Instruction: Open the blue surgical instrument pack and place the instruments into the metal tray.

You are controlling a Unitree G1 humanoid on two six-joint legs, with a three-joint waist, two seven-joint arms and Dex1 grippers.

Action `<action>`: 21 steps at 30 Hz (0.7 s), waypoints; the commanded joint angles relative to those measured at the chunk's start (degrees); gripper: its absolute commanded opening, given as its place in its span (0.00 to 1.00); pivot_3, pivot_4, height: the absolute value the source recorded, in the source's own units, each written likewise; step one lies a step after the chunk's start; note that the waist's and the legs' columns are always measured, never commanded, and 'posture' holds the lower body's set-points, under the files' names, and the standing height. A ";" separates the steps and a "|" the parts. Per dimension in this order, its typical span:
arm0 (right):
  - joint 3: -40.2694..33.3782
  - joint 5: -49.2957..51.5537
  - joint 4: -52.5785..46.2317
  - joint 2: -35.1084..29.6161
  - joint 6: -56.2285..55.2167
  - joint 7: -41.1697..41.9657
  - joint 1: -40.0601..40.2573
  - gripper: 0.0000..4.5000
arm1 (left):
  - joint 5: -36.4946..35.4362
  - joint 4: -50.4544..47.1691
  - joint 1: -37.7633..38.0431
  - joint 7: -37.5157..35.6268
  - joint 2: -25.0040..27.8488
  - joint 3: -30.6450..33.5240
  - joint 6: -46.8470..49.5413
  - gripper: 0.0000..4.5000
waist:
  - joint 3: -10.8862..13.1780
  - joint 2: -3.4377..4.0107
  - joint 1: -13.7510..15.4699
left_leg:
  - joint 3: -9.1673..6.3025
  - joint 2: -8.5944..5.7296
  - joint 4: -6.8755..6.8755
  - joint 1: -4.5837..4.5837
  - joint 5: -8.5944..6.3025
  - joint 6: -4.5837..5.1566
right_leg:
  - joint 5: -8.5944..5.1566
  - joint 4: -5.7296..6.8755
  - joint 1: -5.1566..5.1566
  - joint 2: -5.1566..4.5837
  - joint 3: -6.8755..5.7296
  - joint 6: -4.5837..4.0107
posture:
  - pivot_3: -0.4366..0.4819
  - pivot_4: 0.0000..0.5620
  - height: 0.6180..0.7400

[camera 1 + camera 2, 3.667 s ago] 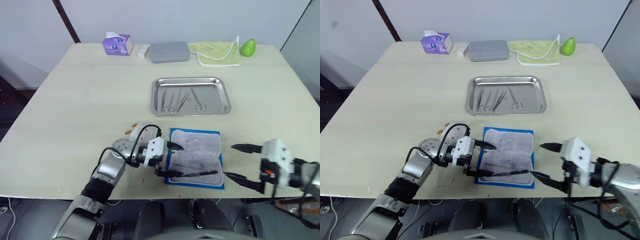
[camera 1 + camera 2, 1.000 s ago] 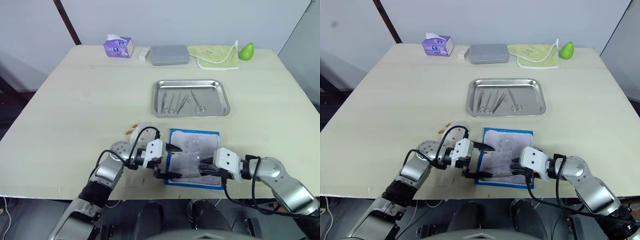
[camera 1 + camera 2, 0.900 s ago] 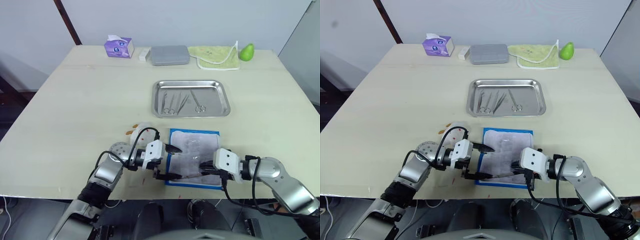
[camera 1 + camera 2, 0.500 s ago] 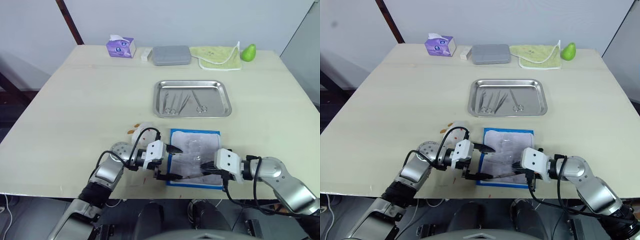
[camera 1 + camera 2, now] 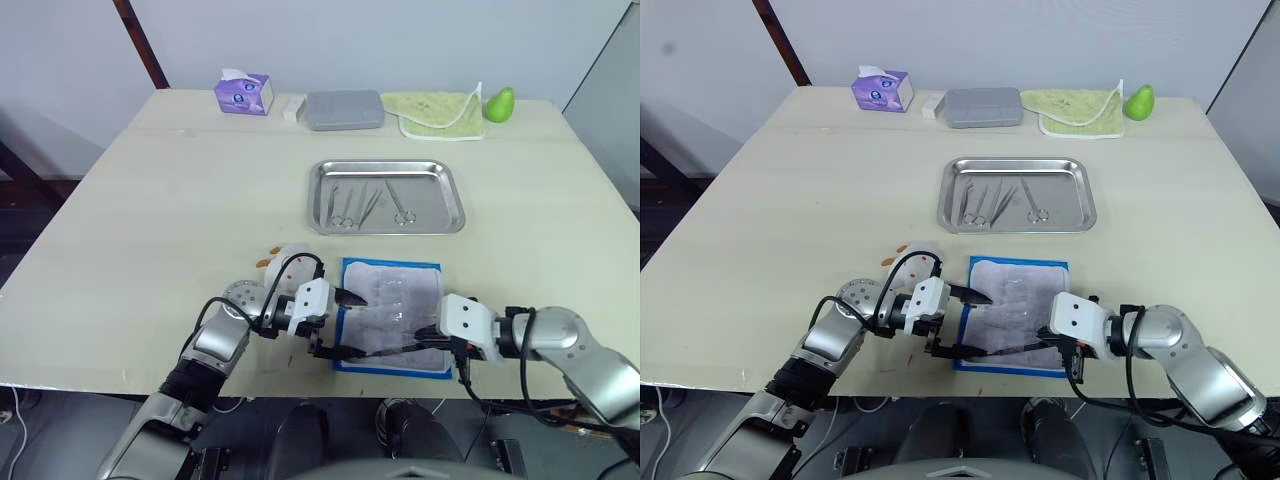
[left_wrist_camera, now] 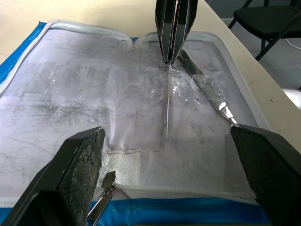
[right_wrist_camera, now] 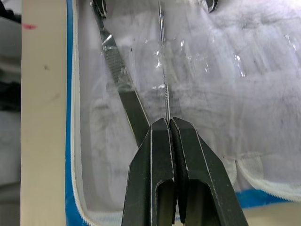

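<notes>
Table carries everything; metal tray sits mid-table toward the far edge, with scissors and forceps already lying in it. Blue surgical instrument pack lies flat and opened at the near edge, just in front of the tray, clear inner face up. Left gripper rests at the pack's left edge, fingers spread wide, apparently there to pin the pouch, though contact isn't clear. Right gripper is over the pack's near right part, fingertips pressed together on the end of a thin probe whose shaft runs across the plastic. A flat, scalpel-like tool lies beside it, and a small silvery tip shows at the pack's near-left edge; can't tell what that one is. Handling call: the probe is light, stiff, smooth steel, so it's likely to slip or pivot in a tip pinch; better taken further along the shaft than at the very end. The pouch is soft crinkly film, light enough to drag along with a lift, so the left side wants holding down. The flat tool lies low against the plastic and needs a grip across its narrow edges.
</notes>
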 commanded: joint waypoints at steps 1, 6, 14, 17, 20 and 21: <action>-1.05 0.26 -2.26 -1.10 1.79 0.42 -0.60 0.00 | 1.23 -0.04 0.62 -0.19 0.05 -1.55 0.65 1.00 | 0.00 0.00 0.00 | 0.00 0.00 0.00 0.00 0.00 0.00 | 0.00 0.00 0.00 0.00 -0.01 0.00 | 0.48 0.27 0.98; -3.02 1.37 -3.61 -2.42 2.62 0.94 0.26 0.00 | 1.17 0.10 0.49 -0.39 0.10 -1.51 0.78 1.00 | 0.01 0.00 -0.01 | -0.01 0.00 0.00 -0.02 0.00 0.00 | 0.00 0.00 -0.01 0.00 -0.01 0.00 | 0.48 0.27 0.98; -3.73 3.66 -7.07 -3.61 6.71 1.51 -3.40 0.00 | 1.54 0.54 0.01 -0.35 -0.15 -1.78 0.91 1.00 | 0.04 0.03 -0.24 | -0.01 0.00 0.00 -0.02 0.00 0.00 | 0.00 0.01 -0.02 0.00 -0.01 0.00 | 0.48 0.27 0.98; -3.19 4.05 -7.91 -3.55 8.91 1.57 -5.56 0.00 | 1.70 0.66 -0.23 -0.27 -0.33 -1.90 0.98 1.00 | 0.06 0.04 -0.24 | -0.03 0.01 0.00 -0.03 0.00 0.00 | 0.00 0.01 -0.02 0.01 -0.02 0.00 | 0.48 0.27 0.98; -3.06 4.26 -8.63 -4.06 10.41 1.87 -6.67 0.00 | 1.88 0.64 -0.25 -0.22 -0.38 -1.94 1.03 1.00 | 0.09 0.06 -0.26 | -0.03 0.01 0.00 -0.04 0.00 0.00 | 0.00 0.01 -0.03 0.01 -0.02 0.00 | 0.48 0.27 0.98; -3.07 4.42 -8.90 -4.22 10.90 1.95 -6.95 0.00 | 1.92 0.61 -0.23 -0.19 -0.39 -1.95 1.06 1.00 | 0.11 0.09 -0.28 | -0.03 0.01 0.00 -0.04 0.00 0.00 | 0.00 0.01 -0.03 0.01 -0.02 0.00 | 0.48 0.27 0.98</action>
